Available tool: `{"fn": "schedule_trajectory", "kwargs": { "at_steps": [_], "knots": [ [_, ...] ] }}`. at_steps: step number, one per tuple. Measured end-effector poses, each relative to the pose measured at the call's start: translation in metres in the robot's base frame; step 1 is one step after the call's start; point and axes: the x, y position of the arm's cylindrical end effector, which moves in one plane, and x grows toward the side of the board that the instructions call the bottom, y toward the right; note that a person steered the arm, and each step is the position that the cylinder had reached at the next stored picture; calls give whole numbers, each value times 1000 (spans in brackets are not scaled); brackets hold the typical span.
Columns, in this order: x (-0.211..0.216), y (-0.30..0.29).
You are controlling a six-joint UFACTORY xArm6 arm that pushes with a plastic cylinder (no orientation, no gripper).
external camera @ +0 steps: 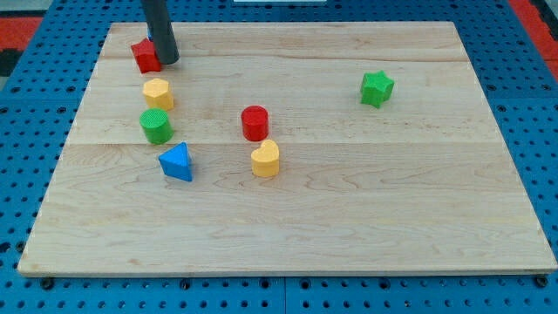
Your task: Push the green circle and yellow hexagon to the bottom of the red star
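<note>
The red star sits near the board's top left. My tip stands right against the star's right side, partly hiding it. The yellow hexagon lies just below the star, a short gap away. The green circle lies directly below the hexagon, nearly touching it. The three form a column down the view's left.
A blue triangle lies just below the green circle. A red cylinder and a yellow heart-like block sit mid-board. A green star is at the right. The wooden board rests on a blue pegboard.
</note>
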Motion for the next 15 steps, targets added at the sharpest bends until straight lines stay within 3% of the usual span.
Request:
{"fn": "schedule_trajectory", "kwargs": {
  "at_steps": [1,2,3,4,7,9,10,11,12,14,15],
  "knots": [
    [47,67],
    [118,41],
    [117,-12],
    [92,-22],
    [75,12],
    [75,-25],
    [108,40],
    [182,31],
    [206,-35],
    [158,-54],
    [158,-46]
  ]
}}
